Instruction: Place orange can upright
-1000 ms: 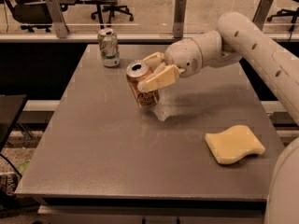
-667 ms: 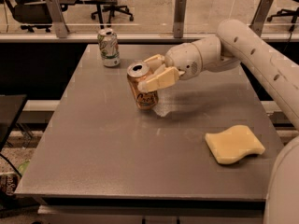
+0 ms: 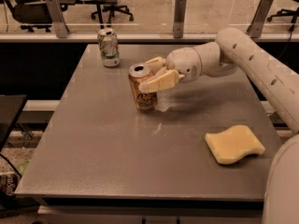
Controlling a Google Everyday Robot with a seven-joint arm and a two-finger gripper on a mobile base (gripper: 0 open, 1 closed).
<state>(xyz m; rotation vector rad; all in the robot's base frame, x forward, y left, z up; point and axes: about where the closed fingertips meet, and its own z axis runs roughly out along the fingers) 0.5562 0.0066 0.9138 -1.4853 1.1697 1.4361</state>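
The orange can (image 3: 143,90) stands upright, or very nearly so, on the grey table (image 3: 107,157) left of centre, its silver top facing up. My gripper (image 3: 153,73) reaches in from the right on a white arm. Its two cream fingers (image 3: 161,82) are opening around the can's upper half, one in front and one behind. The can's base sits at the table surface; I cannot tell whether it is fully resting there.
A white-and-green can (image 3: 108,47) stands upright at the back left of the table. A yellow sponge (image 3: 233,145) lies at the front right. A rail with metal posts (image 3: 179,17) runs behind the table, with office chairs beyond.
The gripper and the can have shifted only slightly, down and a little towards the front. The grip is opening.
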